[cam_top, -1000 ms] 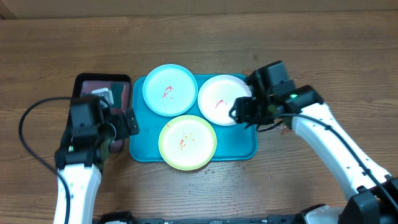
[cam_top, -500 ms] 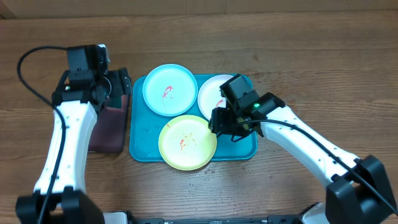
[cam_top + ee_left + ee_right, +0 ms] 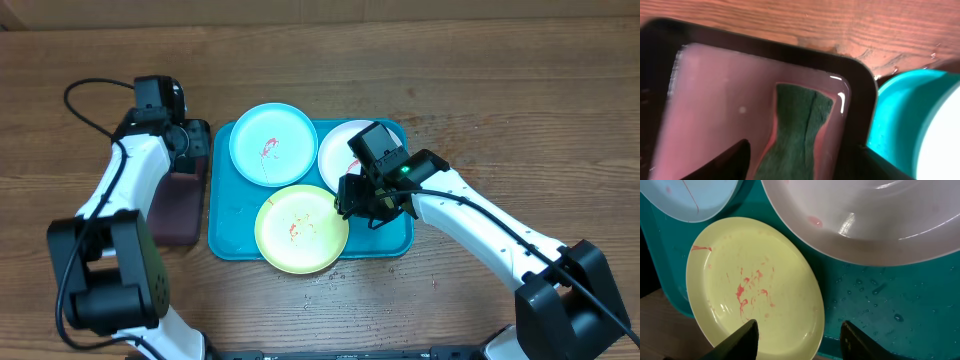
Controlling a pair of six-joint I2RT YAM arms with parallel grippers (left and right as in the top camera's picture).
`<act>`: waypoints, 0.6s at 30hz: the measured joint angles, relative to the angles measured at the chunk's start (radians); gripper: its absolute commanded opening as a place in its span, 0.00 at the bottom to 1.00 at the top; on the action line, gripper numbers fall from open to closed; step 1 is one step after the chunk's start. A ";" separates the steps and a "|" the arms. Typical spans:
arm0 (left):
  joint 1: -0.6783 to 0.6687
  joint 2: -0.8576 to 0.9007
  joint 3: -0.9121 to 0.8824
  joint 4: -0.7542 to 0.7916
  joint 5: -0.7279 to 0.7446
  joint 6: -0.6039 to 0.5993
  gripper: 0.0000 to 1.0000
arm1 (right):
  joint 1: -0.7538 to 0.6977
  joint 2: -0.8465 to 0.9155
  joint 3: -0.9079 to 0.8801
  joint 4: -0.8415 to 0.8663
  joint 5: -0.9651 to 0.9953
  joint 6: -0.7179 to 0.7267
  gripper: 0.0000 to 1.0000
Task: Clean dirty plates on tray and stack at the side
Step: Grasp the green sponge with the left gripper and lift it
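Note:
Three smeared plates lie on the teal tray [image 3: 232, 238]: light blue [image 3: 273, 144] at the back left, white [image 3: 343, 150] at the back right, yellow-green [image 3: 301, 228] in front. My right gripper [image 3: 350, 203] is open just over the yellow-green plate's right rim [image 3: 805, 307], one finger over the plate, the other over wet tray floor [image 3: 880, 305]. The white plate [image 3: 875, 225] fills the upper right of the right wrist view, and the light blue plate [image 3: 690, 197] its top left. My left gripper [image 3: 180, 150] is open over the black-rimmed tray, above a green pad [image 3: 797, 130].
The smaller black-rimmed tray [image 3: 170, 205] with pinkish liquid stands left of the teal tray, touching it. The teal tray's rim [image 3: 900, 115] shows at the right of the left wrist view. Water drops dot the wood [image 3: 330, 275] in front of the teal tray.
My left arm has swung back, over the black-rimmed tray's far end. My right gripper has moved left from the white plate to the yellow-green plate's right rim.

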 measured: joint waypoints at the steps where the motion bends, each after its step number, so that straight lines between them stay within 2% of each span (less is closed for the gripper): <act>1: 0.000 0.014 0.000 0.003 0.002 0.000 0.56 | 0.000 0.000 0.000 -0.001 0.000 0.000 0.54; 4: 0.000 0.044 0.000 0.010 0.001 0.001 0.55 | 0.000 0.000 0.000 0.000 0.000 0.000 0.54; 11: 0.000 0.099 0.000 0.025 0.000 0.002 0.43 | 0.000 0.000 0.000 0.000 0.000 0.003 0.54; 13: 0.000 0.110 0.000 0.028 -0.003 -0.001 0.29 | 0.000 0.000 0.000 0.000 0.000 0.003 0.54; 15: 0.001 0.113 0.000 0.029 -0.009 0.001 0.04 | 0.000 0.000 0.000 0.000 0.000 0.003 0.54; 18: 0.003 0.113 0.000 0.029 -0.014 0.004 0.04 | 0.000 0.000 0.000 0.000 0.000 0.003 0.54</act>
